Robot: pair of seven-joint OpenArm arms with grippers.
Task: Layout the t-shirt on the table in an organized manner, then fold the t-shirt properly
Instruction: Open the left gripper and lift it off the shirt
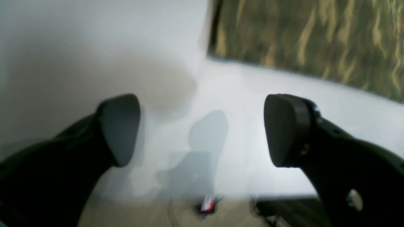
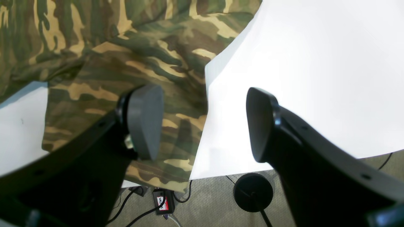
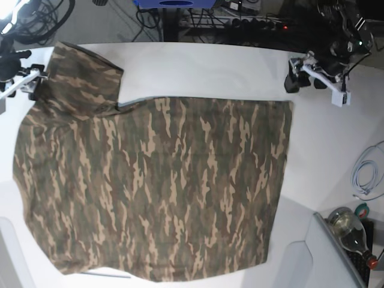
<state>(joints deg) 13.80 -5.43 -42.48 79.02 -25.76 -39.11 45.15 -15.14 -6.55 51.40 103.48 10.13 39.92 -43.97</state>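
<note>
The camouflage t-shirt [image 3: 156, 186] lies spread flat on the white table [image 3: 198, 66], one sleeve [image 3: 81, 75] pointing to the far left corner. My left gripper [image 3: 293, 79] is open and empty just beyond the shirt's far right corner. In the left wrist view it [image 1: 202, 130] hangs over bare table [image 1: 236, 94], with the shirt's corner [image 1: 309, 41] ahead. My right gripper [image 3: 31, 84] is open at the sleeve. In the right wrist view it [image 2: 202, 123] straddles the edge of the sleeve [image 2: 126, 78] near the table's edge [image 2: 315, 78], holding nothing.
A bottle [image 3: 351, 231] and a white cable [image 3: 363, 174] lie at the right. A grey panel [image 3: 300, 264] stands at the front right. Below the table's edge are a round black base [image 2: 252, 192] and a small black-and-red device [image 2: 165, 201] with cables.
</note>
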